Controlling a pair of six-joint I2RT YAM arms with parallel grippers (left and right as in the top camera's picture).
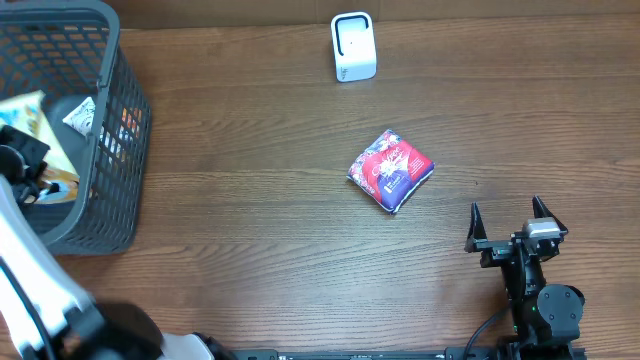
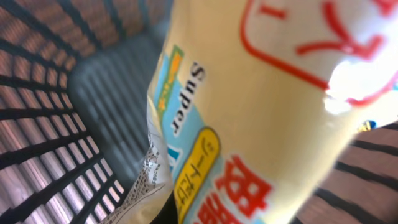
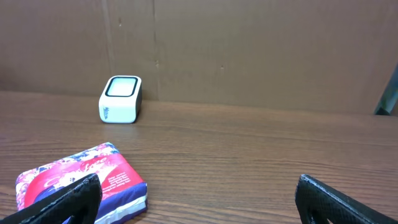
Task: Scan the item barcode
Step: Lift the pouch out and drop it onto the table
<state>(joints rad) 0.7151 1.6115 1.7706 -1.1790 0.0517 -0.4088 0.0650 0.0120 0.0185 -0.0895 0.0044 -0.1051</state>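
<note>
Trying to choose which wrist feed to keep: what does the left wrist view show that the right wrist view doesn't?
Only the left wrist view: a yellow packet filling the frame at close range, with the slatted wall of the grey basket behind it. Only the right wrist view: the white scanner, the red-and-purple packet lying on the table, and the right fingers spread wide. Shared: no item, only brown wood, glimpsed through the slats on the left.

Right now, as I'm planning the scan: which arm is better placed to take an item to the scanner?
Left: the left gripper is shut on the yellow packet in the basket, ready to lift toward the scanner. The right gripper sits open, holding nothing.
</note>
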